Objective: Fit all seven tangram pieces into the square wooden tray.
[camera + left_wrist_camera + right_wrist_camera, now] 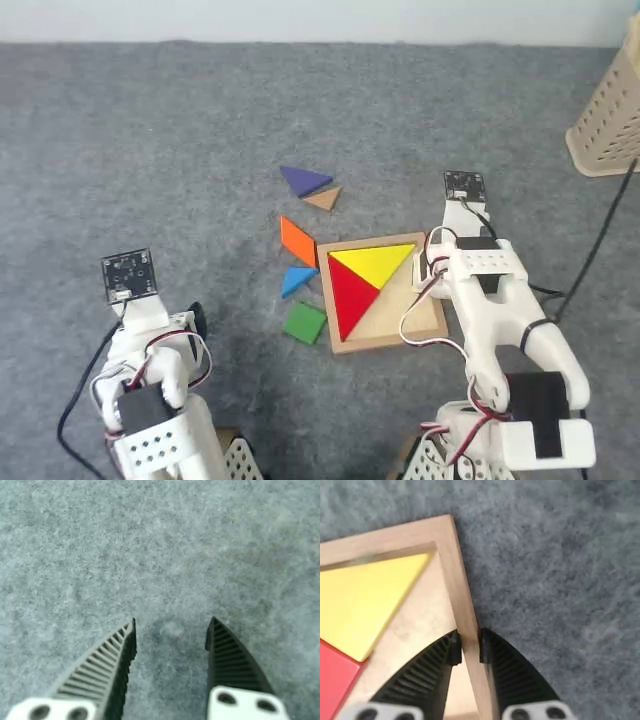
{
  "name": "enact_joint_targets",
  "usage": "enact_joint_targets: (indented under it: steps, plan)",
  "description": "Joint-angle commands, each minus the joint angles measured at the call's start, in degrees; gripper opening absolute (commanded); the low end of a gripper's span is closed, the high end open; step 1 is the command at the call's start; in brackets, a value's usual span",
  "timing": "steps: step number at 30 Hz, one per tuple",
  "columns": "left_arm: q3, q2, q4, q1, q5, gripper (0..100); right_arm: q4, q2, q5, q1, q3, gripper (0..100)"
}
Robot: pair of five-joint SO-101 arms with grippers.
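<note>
A grey, felt-like tabletop (150, 130) fills the high view, with a beige perforated basket (610, 110) at the upper right edge. Just right of centre lies the square wooden tray (390, 343), a shallow pale frame with a raised rim. It holds two large flat pieces: a yellow triangle (372, 264) along its upper side and a red triangle (350, 295) along its left side, meeting on a diagonal edge. The lower right of the tray floor is bare wood. The right gripper (468, 647) sits at the tray's right rim, its ribbed black fingers (435, 665) clamped on the wooden edge, one inside and one outside. The left gripper (172, 630), at the lower left of the high view, hangs over bare felt with its fingers (107, 670) spread apart. Left of the tray, five smaller pieces lie loose on the felt: a purple triangle (303, 180) uppermost, an orange parallelogram (297, 240), a green square (304, 322), a blue triangle (297, 280) and a brown triangle (324, 198) beside the purple one.
</note>
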Motion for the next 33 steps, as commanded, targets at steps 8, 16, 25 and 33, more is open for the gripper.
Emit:
enact_joint_targets:
  steps: [8, 16, 25, 33]
  plan:
    - [-0.7, -1.1, 0.2, -0.3, -0.4, 22, 6.3, -10.3, 5.6, -2.5, -2.7, 1.7]
    - [-0.7, -1.1, 0.2, -0.3, -0.4, 22, 10.3, -16.0, 15.6, -9.5, -2.7, 1.7]
    - [-0.7, -1.1, 0.2, -0.3, -0.4, 22, 9.4, -11.6, 13.8, -0.7, -2.6, 1.3]
    - [-0.7, -1.1, 0.2, -0.3, -0.4, 22, 2.0, -0.7, 5.7, 2.9, -3.0, 1.3]
